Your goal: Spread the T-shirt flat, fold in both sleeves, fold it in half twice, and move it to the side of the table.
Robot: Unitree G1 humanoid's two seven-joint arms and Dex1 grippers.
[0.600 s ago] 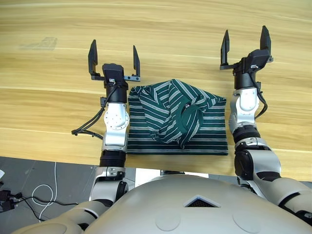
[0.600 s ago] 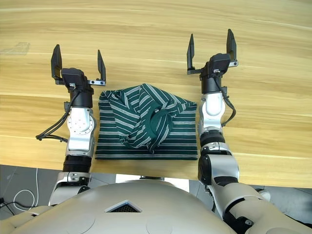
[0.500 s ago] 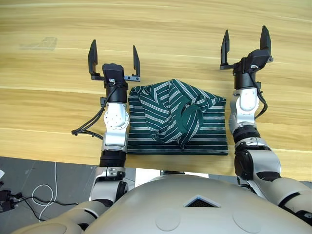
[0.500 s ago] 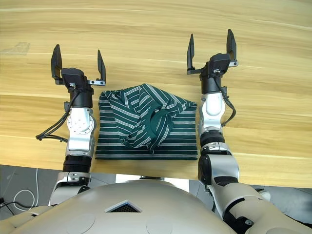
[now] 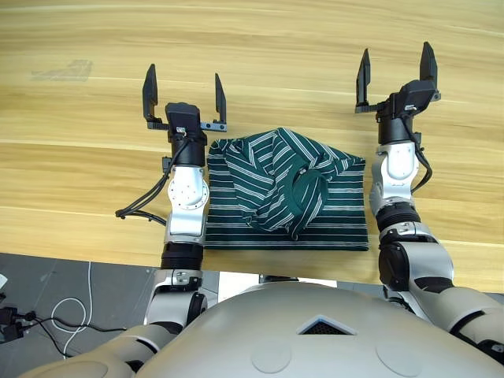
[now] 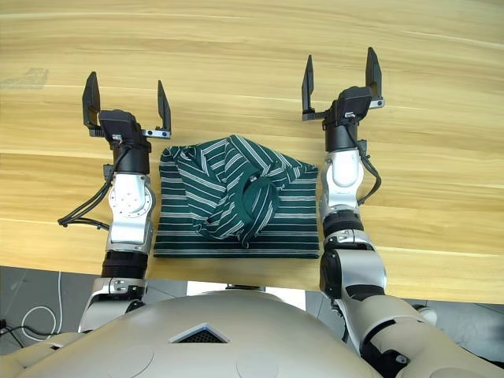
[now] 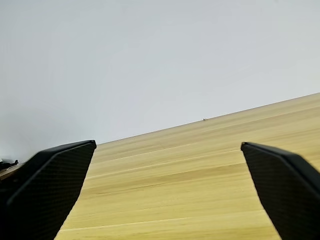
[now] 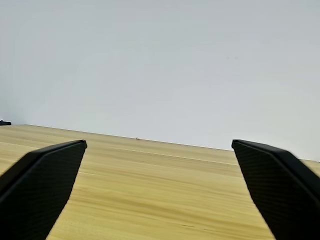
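A dark green T-shirt with white stripes (image 5: 287,190) lies crumpled in a rough rectangle near the front edge of the wooden table (image 5: 252,55), its collar bunched up in the middle. My left gripper (image 5: 184,93) stands open just beyond the shirt's far left corner, fingers pointing away from me, nothing between them. My right gripper (image 5: 396,69) is open too, raised beyond the shirt's far right corner. In the wrist views each pair of black fingertips (image 7: 50,185) (image 8: 40,180) frames bare tabletop.
The light wood table stretches wide on both sides and far beyond the shirt. Its front edge (image 5: 79,256) runs just below the shirt. Cables (image 5: 55,315) lie on the grey floor at the lower left.
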